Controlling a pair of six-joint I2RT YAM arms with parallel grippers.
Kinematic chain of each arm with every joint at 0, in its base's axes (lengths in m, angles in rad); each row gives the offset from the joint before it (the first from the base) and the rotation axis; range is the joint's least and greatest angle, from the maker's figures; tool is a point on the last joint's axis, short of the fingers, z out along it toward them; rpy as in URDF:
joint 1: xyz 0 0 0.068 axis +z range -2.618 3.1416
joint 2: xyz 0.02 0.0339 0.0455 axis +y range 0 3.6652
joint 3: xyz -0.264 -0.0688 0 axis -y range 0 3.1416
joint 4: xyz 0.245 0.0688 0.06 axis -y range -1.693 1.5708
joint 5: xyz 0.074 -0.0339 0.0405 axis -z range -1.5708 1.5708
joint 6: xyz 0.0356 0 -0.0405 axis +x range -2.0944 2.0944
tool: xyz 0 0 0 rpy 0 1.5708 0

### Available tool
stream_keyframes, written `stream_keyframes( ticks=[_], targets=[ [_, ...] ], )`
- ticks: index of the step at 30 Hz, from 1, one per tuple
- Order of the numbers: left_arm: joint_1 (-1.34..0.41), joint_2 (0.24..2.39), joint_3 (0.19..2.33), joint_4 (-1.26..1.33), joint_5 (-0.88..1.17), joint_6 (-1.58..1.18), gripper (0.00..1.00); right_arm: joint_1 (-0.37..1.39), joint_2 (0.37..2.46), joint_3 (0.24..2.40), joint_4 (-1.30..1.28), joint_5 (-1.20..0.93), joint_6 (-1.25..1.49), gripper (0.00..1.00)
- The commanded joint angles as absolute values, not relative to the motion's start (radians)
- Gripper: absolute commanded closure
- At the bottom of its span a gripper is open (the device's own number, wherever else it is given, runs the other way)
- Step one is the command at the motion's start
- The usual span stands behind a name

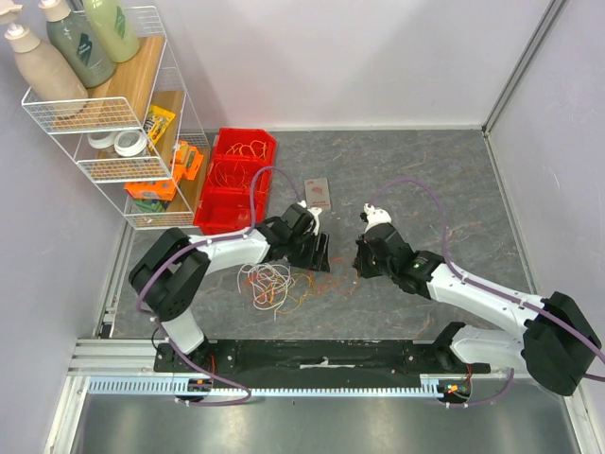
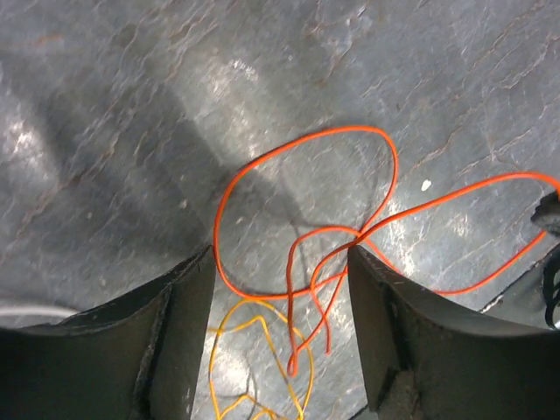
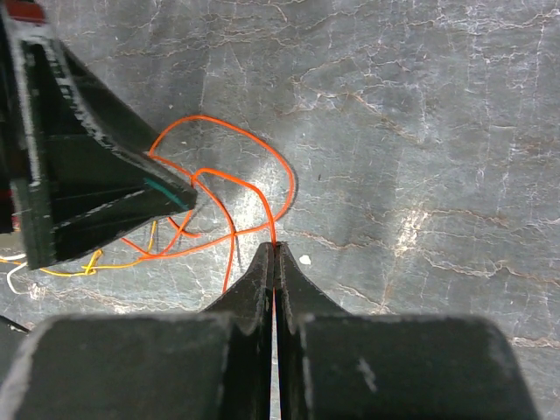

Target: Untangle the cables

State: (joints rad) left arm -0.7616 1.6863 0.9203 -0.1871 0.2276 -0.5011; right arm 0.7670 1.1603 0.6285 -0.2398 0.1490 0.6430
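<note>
Pinching orange cable [image 3: 204, 117], right claw [image 3: 275, 249] low, left claw [image 2: 280, 254] spread.

Two white-and-black arms with purple hoses [image 1: 440, 216].
The left arm [image 1: 227, 251] and right arm [image 1: 473, 293] have white links, bulky black joints and black bases [image 1: 173, 357]. One thin hose runs along each. The left gripper [image 2: 280, 255] and right gripper [image 3: 276, 251] have matte black wedge fingers, scuffed pale at the edges. White blocks [image 1: 377, 217] sit behind them.
</note>
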Motion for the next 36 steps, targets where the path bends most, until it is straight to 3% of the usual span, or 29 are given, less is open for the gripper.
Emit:
stream_keyframes(
  ticks=[1,5,8,12,14,20,22,30,36],
  targets=[
    [-0.805,1.742,1.003,-0.196,0.163,-0.431,0.35,0.761,1.143,0.627,-0.199,0.124,0.635,1.0],
    [-0.862,1.798,1.058,-0.276,0.06,-0.425,0.39,0.761,1.144,0.623,-0.192,0.11,0.643,1.0],
    [-0.88,1.818,1.068,-0.296,0.026,-0.436,0.49,0.761,1.143,0.615,-0.187,0.1,0.646,1.0],
    [-0.894,1.824,1.08,-0.305,0.003,-0.433,0.75,0.761,1.128,0.6,-0.189,0.095,0.644,0.84],
    [-0.894,1.821,1.092,-0.313,-0.031,-0.431,0.98,0.761,1.109,0.595,-0.198,0.1,0.643,0.76],
    [-0.893,1.737,1.108,-0.296,-0.034,-0.419,0.98,0.761,0.994,0.617,-0.303,0.167,0.618,0.51],
    [-0.887,1.697,1.115,-0.295,-0.035,-0.419,0.98,0.761,0.942,0.635,-0.362,0.213,0.603,0.47],
    [-0.712,1.533,1.195,-0.302,-0.112,-0.486,0.98,0.761,0.782,0.706,-0.477,0.328,0.571,0.4],
    [-0.511,1.531,1.322,-0.345,-0.17,-0.529,0.98,0.761,0.769,0.716,-0.494,0.339,0.577,0.4]
  ],
)
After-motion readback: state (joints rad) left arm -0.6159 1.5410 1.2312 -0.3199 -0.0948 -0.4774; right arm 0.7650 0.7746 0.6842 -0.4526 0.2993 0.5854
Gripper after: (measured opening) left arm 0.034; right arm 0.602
